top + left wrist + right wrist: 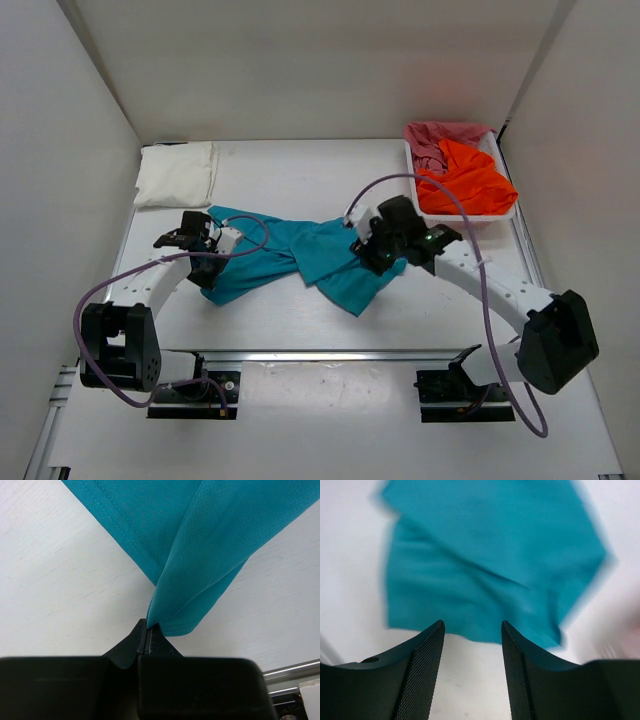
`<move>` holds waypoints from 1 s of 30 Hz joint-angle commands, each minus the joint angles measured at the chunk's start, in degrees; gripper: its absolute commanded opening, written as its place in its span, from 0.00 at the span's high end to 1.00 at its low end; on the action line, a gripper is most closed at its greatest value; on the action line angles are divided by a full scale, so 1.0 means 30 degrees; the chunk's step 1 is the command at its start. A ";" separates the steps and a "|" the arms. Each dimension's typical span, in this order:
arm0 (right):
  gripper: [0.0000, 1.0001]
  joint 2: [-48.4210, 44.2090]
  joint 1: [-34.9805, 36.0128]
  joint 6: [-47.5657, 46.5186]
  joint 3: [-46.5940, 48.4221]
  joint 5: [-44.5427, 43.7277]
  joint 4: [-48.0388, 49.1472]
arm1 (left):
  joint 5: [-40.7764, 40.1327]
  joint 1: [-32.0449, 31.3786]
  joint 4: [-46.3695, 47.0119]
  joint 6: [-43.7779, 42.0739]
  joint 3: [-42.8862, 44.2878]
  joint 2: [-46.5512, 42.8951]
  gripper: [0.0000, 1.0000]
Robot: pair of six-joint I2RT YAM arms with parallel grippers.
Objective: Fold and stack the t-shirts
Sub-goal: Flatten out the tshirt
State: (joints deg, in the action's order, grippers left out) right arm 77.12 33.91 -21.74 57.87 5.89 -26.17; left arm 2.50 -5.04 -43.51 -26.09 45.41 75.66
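Teal t-shirt [300, 260]: twisted, table centre; blurred in the right wrist view.
Left gripper [146, 630]: jaws together, clamped on its edge.
Right gripper [472, 625]: fingers apart above the cloth.
Pinkish-red t-shirt [440, 135]: far right corner, half hidden under the orange t-shirt [465, 180].

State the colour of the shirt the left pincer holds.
Teal-blue; the shirt shows best in left wrist view.

teal-blue t-shirt [300, 262], orange t-shirt [465, 180], pinkish-red t-shirt [440, 135], white t-shirt [178, 174]
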 commanded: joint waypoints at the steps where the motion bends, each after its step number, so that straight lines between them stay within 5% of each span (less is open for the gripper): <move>1: 0.45 0.1064 0.2080 -0.2679 -0.1242 0.2514 0.0257 | 0.0249 0.0038 -0.0145 0.0346 0.0361 0.0004 1.00; 8: 0.43 0.4874 0.3433 -0.4471 0.0427 0.4687 0.0464 | -0.0803 -0.0867 -0.0087 0.0201 -0.0016 -0.0258 1.00; 21: 0.41 0.3591 0.5248 -0.7051 -0.1152 0.5331 -0.2406 | -0.0805 -0.1045 0.0146 -0.0416 -0.0047 0.0356 1.00; 30: 0.38 0.4611 0.3787 -0.5760 -0.4053 0.3345 0.0198 | -0.0805 -0.1133 0.0469 -0.0767 0.0068 0.0620 1.00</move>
State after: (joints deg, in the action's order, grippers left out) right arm 88.64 47.40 -39.38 47.44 19.38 -28.08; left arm 0.32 -8.23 -43.18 -27.59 44.80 77.60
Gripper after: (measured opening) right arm 0.618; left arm 0.032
